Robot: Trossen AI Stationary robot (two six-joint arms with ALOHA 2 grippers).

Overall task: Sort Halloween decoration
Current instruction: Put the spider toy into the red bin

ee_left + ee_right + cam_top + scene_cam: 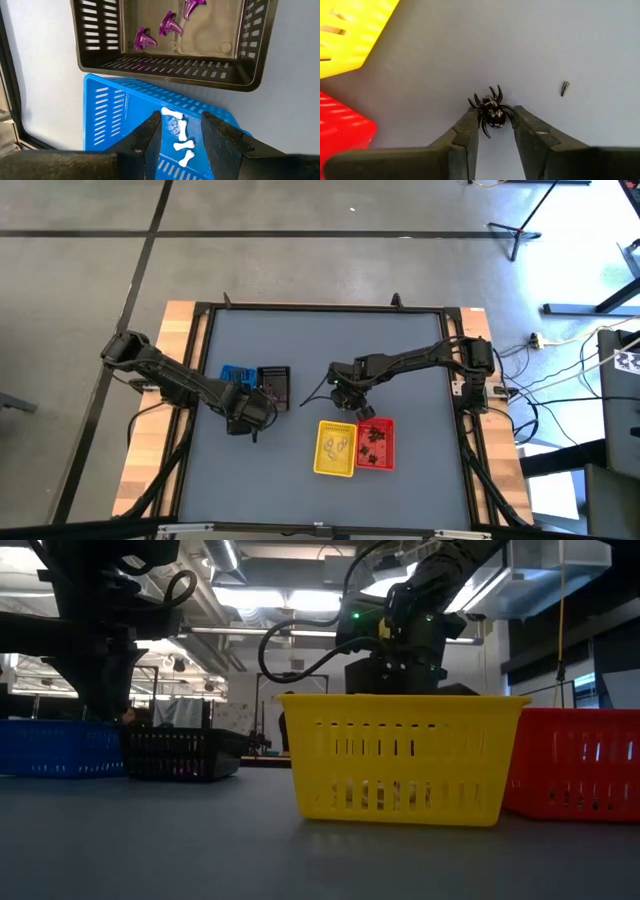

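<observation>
Right hand (493, 131) down near the middle of the grey counter (300, 350), just behind the yellow basket (335, 448) and red basket (376, 444), fingers (465, 132) parted on either side of a black spider (491, 111) lying on the counter surface; not clear whether the pads touch it. A tiny dark scrap (564, 88) lying apart from the spider on the same surface. Left hand (181, 135) hovering over the blue basket (112, 112), fingers spread and empty. Inside the blue basket, white bones (183, 145) and a pale skull-like piece (173, 123). Right beside it, the black basket (170, 75), with three purple trinkets (170, 25) on its floor. Dark trinkets (376, 446) in the red basket, pale ones (336, 446) in the yellow.
</observation>
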